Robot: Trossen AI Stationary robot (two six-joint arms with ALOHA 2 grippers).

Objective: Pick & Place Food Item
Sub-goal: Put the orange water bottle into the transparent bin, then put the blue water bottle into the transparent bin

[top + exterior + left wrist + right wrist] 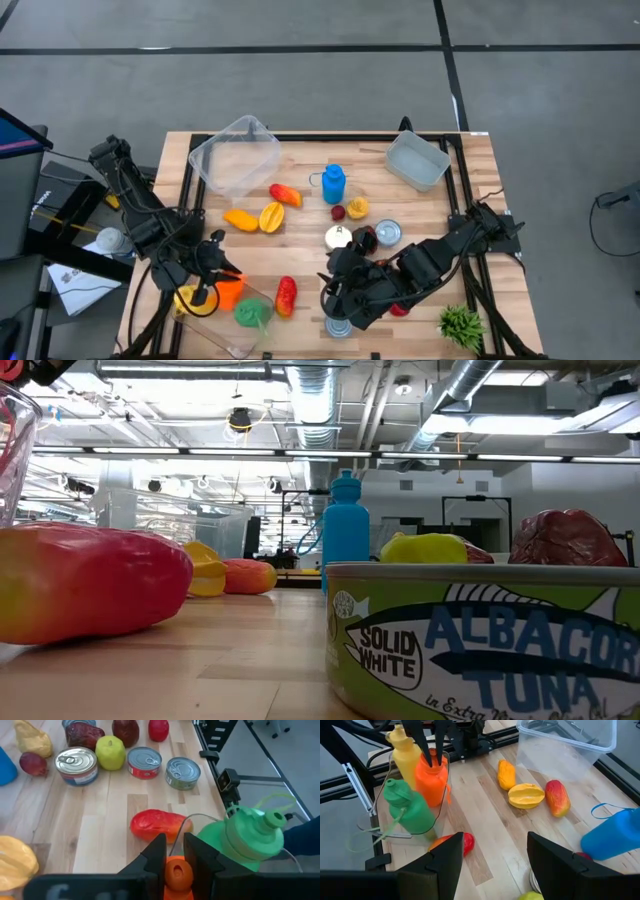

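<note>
Tuna can (485,640) fills the low view's foreground, a red-yellow mango (90,582) beside it. From above, the left gripper (207,277) reaches into a clear bin (215,312) of bottles; the right gripper (343,291) hovers among cans. Left wrist view: fingers (156,856) clamp the orange bottle (178,876)'s cap. Right wrist view: fingers (445,862) stand apart, holding nothing.

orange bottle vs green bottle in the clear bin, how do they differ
The orange bottle stands upright in the clear bin; the green bottle stands upright too, nearer the bin's open side. The left tool is closed on the orange bottle's cap, while nothing touches the green bottle. The green bottle's cap loop shows plainly; the orange bottle's cap is mostly hidden by the fingers. Both are same-shaped plastic squeeze bottles.
</note>
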